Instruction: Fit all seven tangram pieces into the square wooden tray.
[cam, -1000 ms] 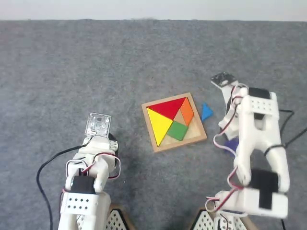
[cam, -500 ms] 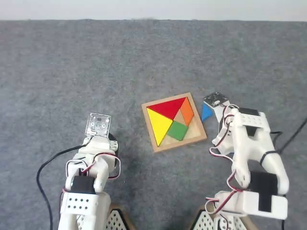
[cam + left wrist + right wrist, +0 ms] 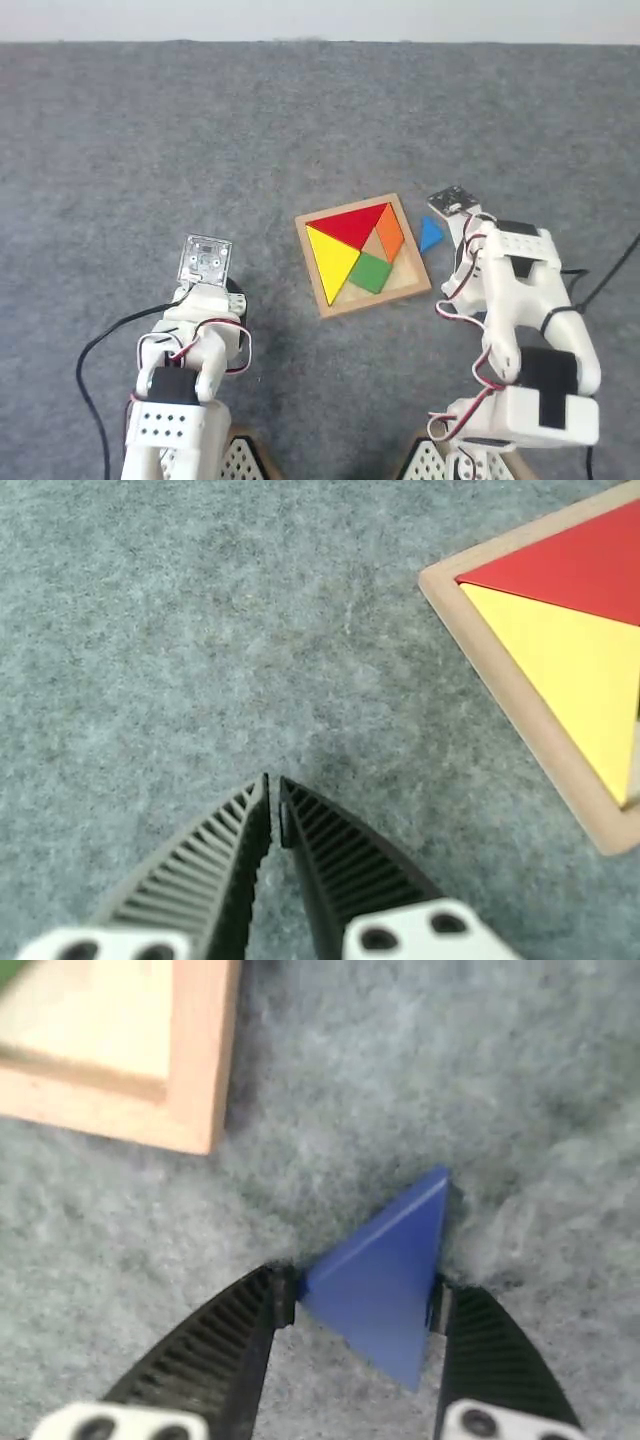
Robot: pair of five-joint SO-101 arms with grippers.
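The tray (image 3: pixel 408 272) holds a red triangle (image 3: pixel 352 226), yellow triangle (image 3: pixel 332 258), orange piece (image 3: pixel 391 232) and green square (image 3: pixel 371 271). Just beside it, the right gripper (image 3: pixel 361 1293) pinches the blue triangle (image 3: pixel 385 1280). The left gripper (image 3: pixel 273 790), well apart, is closed and empty.

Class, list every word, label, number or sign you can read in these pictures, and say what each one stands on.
None can be read.
The tray and its pieces are plain, as is the blue triangle.
Any marks on the wrist boards are too small to read.
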